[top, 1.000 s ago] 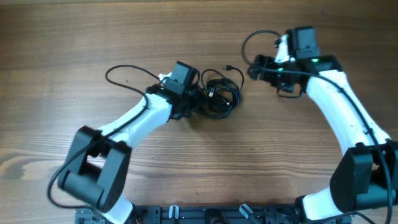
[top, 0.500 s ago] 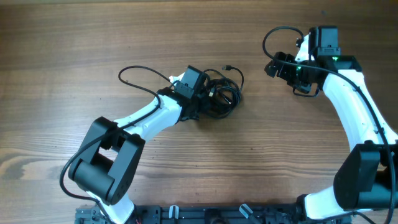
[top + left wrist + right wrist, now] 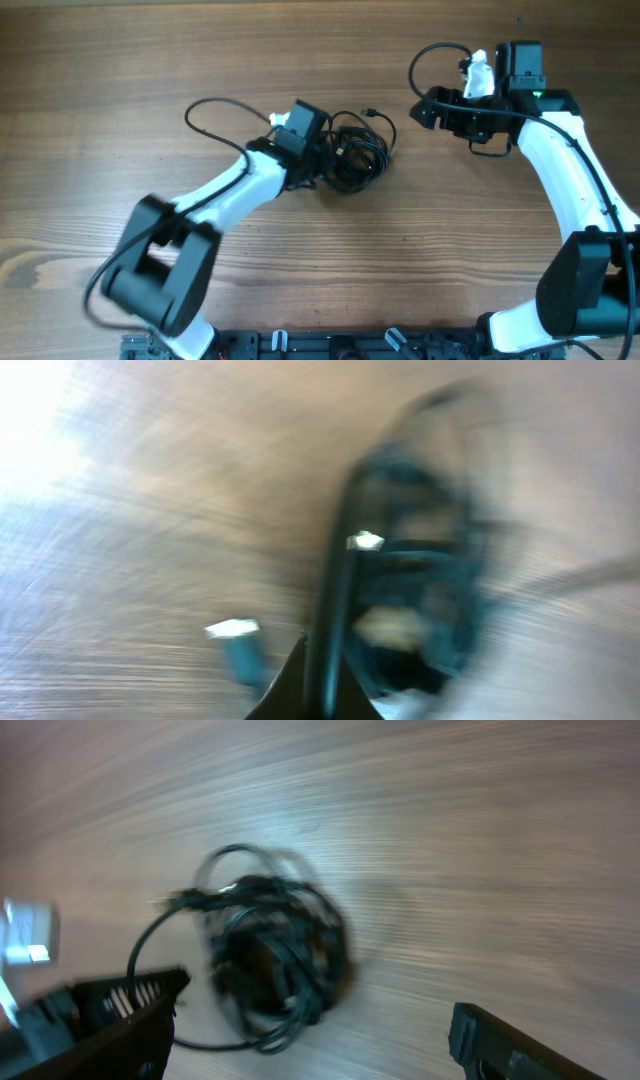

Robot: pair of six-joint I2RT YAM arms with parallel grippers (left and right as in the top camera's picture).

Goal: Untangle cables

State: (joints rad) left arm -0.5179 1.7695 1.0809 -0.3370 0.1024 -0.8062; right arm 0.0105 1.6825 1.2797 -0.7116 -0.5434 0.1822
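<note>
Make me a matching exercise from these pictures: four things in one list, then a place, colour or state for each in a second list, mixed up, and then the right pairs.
Things:
1. cables
2. left gripper
3. right gripper
4. table

Descriptions:
A. brown wood grain
B. open, over bare wood, apart from the bundle
C. black, knotted in a bundle near the table's middle
D. right beside the bundle

Pairs: 1-C, 2-D, 3-B, 4-A

No readable text, labels, brands or numbers anywhere, wrist views motion-blurred
</note>
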